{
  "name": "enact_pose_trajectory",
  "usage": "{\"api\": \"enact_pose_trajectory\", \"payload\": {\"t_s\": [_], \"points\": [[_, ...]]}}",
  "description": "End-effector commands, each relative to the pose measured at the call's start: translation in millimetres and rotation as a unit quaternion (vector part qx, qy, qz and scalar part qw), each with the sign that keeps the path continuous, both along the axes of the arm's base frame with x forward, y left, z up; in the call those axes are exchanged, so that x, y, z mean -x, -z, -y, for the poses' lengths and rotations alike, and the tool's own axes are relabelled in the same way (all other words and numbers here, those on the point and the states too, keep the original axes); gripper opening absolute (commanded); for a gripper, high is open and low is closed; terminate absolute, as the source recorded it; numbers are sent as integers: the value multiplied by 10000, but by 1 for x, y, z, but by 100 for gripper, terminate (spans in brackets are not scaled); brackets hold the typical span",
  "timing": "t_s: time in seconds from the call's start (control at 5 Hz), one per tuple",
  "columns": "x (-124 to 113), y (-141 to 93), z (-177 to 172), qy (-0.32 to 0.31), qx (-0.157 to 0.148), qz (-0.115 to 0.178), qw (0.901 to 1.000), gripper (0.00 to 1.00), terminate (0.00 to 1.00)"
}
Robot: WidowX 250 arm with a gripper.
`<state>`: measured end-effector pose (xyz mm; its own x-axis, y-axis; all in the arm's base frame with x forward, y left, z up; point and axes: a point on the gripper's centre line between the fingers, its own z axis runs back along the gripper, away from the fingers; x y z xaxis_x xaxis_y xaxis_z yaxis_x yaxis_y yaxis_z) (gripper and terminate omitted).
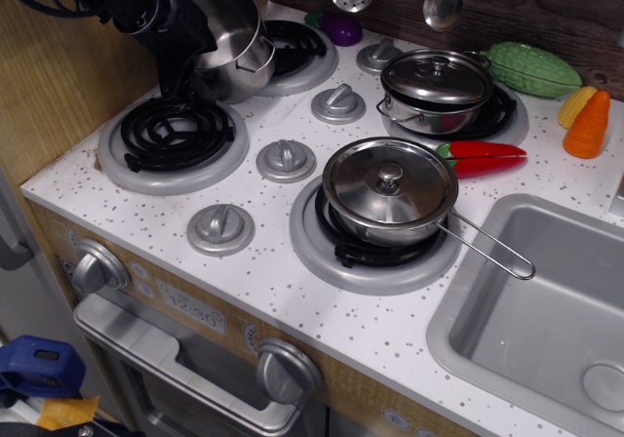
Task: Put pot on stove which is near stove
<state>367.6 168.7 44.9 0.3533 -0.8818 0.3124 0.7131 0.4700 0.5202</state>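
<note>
The lidless steel pot [237,39] is tilted, its mouth facing up and left, at the near-left edge of the back-left stove burner [297,52]. My black gripper [198,59] comes in from the upper left and is shut on the pot's left rim. The pot's base is hard to see, so I cannot tell whether it touches the counter. The front-left stove burner [174,137] lies bare just below and in front of the pot.
A lidded long-handled saucepan [390,188] sits on the front-right burner, and a lidded steel pot [437,88] on the back-right one. Grey knobs [286,158] stand between the burners. Toy vegetables [534,68] lie at the back right, the sink [546,310] at the right, and a wooden wall [58,76] at the left.
</note>
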Motion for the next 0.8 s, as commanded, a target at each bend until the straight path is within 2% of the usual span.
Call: {"api": "enact_pose_trajectory", "payload": {"t_s": [0.0, 0.2, 0.6], "points": [[-10, -12, -7, 20, -91, 272, 9996, 100, 0], [-13, -13, -6, -11, -89, 252, 9996, 0, 0], [-14, -15, -8, -25, -6, 169, 9999, 0, 0]]}}
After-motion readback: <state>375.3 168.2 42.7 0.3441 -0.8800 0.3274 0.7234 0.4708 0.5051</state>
